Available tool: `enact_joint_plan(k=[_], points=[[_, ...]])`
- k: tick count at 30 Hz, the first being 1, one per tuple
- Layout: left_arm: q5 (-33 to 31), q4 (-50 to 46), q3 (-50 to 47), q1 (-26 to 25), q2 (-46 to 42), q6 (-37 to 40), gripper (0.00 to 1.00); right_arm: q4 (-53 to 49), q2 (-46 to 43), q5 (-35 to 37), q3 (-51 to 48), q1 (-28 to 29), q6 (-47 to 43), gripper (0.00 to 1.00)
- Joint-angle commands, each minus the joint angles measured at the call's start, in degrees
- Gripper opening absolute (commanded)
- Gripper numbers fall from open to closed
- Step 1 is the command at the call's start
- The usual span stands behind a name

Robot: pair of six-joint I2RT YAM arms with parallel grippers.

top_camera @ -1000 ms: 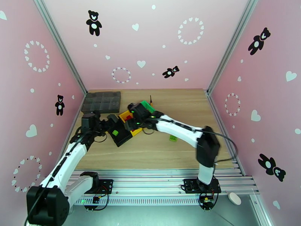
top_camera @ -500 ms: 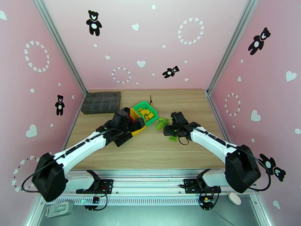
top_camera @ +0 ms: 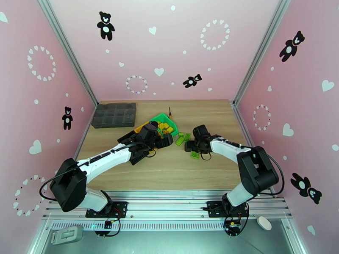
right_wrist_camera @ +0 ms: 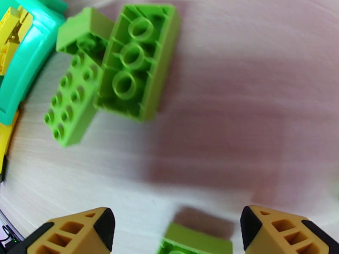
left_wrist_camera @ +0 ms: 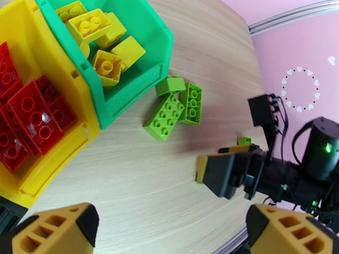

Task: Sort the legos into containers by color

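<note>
Legos point(left_wrist_camera: 165, 117), green, lie just beside the green bin point(left_wrist_camera: 127, 92).

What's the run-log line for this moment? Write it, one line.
left gripper open, empty | right gripper open near loose green bricks | yellow bricks in green bin | red bricks in yellow bin

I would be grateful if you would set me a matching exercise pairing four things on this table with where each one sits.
Things:
1. yellow bricks
2. red bricks
3. green bricks
4. grey tray

Places:
A. far left corner of the table
B. inside the yellow bin
C. inside the green bin
D. loose on the wood, just outside the green bin

Pairs: 1-C, 2-B, 3-D, 4-A
</note>
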Motion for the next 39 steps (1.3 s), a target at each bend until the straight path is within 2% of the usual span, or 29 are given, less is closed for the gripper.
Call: enact_joint_plan(k=[1,12,20,27,33,39], points=[[-1.2,0.6,-0.2,-0.1,-0.3,-0.2,0.98,0.8,1.1,-2.1,0.7,0.2,-0.6,0.81],[-1.2,0.9,-0.2,-0.1,-0.2,0.2,0.98,-2.3,-4.4,0.0,-4.4,4.9,1.4,0.81],[-1.4,1.0,-1.2,-0.1,-1.2,0.2,0.98,-7.3,-6.1,8.3,-4.5,12.4,4.1,0.78],[-2.7,0.5,-2.9,0.2,-3.2,0.3,0.98,-10.0,-2.8,15.3,-2.9,15.2,5.4,0.62],[-3.1,-0.2,-5.6,2.3,-7.2,0.2,0.98,-10.5,-2.3,16.7,-2.0,17.1,6.1,0.42],[-3.0,-3.4,-8.0,7.2,-13.4,1.0,0.98,-10.4,-3.3,15.7,0.8,19.2,6.7,0.25]])
